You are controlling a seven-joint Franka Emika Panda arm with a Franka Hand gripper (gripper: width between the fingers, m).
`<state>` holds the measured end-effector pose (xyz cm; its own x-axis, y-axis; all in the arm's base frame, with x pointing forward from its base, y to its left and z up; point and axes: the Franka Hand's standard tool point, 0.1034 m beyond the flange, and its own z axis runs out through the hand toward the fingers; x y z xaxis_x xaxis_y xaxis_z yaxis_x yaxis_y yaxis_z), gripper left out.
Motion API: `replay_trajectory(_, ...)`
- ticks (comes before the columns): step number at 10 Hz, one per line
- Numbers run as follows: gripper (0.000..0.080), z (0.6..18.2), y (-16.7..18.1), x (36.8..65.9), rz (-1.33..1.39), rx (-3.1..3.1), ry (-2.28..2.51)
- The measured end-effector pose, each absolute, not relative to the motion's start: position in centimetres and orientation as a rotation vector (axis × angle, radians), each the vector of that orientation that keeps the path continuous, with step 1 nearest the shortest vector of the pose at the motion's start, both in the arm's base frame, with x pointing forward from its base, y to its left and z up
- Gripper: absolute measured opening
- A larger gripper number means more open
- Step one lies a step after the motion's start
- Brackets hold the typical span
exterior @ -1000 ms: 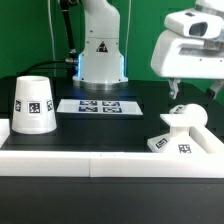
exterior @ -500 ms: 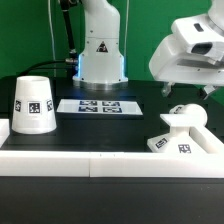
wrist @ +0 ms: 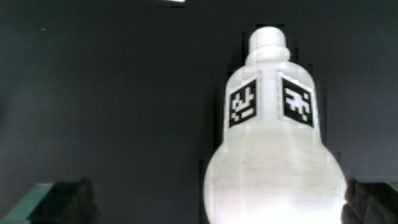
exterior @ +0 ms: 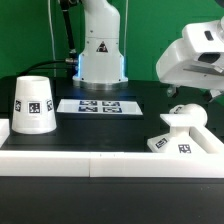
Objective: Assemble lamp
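The gripper (wrist: 214,208) is open: in the wrist view its two dark fingertips (wrist: 63,200) stand wide apart and hold nothing. Between them, and lower than them, lies the bulb (wrist: 267,150) on its side on the black table (wrist: 107,100). Its thick round end is nearest to the fingers, and its thin stem points away from them. Only on the left of the round end does a strip of dark table show before the finger, but I judge that the fingers do not touch it yet. In the exterior view the arm hangs above this place, not down on the table.

Just beside the bulb, a little further from the fingers, is the flat angular base (exterior: 185,140). I cannot tell whether the two parts touch, but the bulb does not stand in the base. The marker board (exterior: 95,105) is further away, and well apart on the far side from the fingers the shade (exterior: 30,105) stands alone with its wide mouth down.

So the task looks to be near its beginning. No part is joined to another, and all three lie loose. What is left, as I judge it, is to close on the bulb, lift it and fix its stem in the base, and then fetch the shade and set it over the bulb.
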<state>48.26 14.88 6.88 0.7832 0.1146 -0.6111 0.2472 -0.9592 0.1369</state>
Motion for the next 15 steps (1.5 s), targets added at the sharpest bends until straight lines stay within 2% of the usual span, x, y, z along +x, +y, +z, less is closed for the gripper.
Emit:
replay_trajectory(9, 0.0698, 6.9, 15.3, 47.9, -1.055, 2.925, 0.342)
replay_trajectory(12, 0.0698, 6.2, 15.8, 48.1, -1.006, 2.929, 0.312)
replay_trajectory(15, 0.0698, 4.3, 16.0, 47.0, -0.979, 2.938, 0.288)
